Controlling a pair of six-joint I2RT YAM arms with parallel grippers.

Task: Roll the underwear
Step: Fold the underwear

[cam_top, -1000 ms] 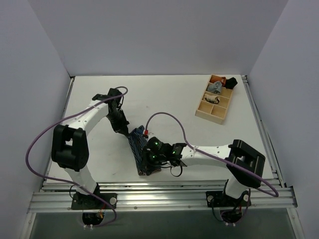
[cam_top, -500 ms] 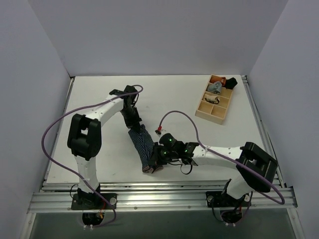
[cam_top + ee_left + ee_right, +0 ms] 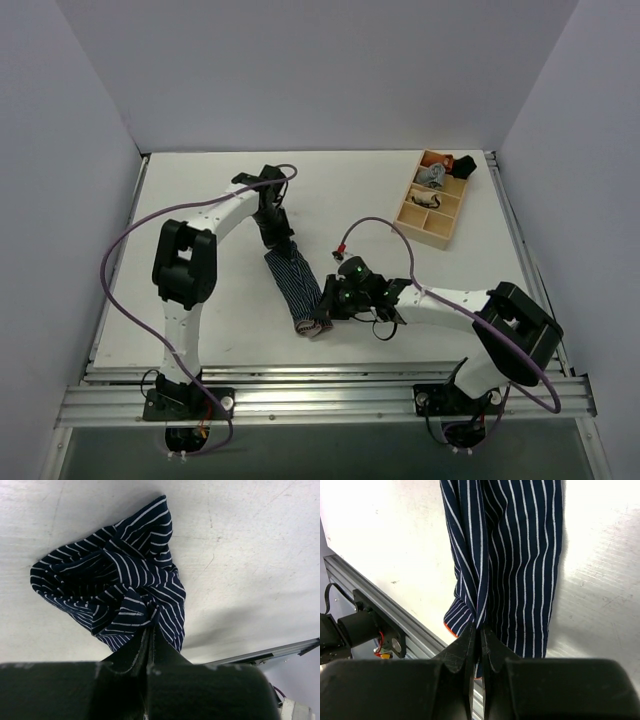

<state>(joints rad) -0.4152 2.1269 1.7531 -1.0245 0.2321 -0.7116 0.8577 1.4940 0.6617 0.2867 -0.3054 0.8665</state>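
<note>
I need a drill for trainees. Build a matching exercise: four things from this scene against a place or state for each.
Things:
1 underwear
2 left gripper
3 right gripper
4 tray

Places or states:
a shut on the underwear's near end
b wooden, far right
c striped, stretched between both grippers
d shut on the underwear's far end

Pairs: 1-c, 2-d, 3-a, 4-b

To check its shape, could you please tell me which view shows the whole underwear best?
The top view: the underwear shows whole, a long strip from end to end. The left wrist view shows only a bunched end, the right wrist view only a flat striped end.
</note>
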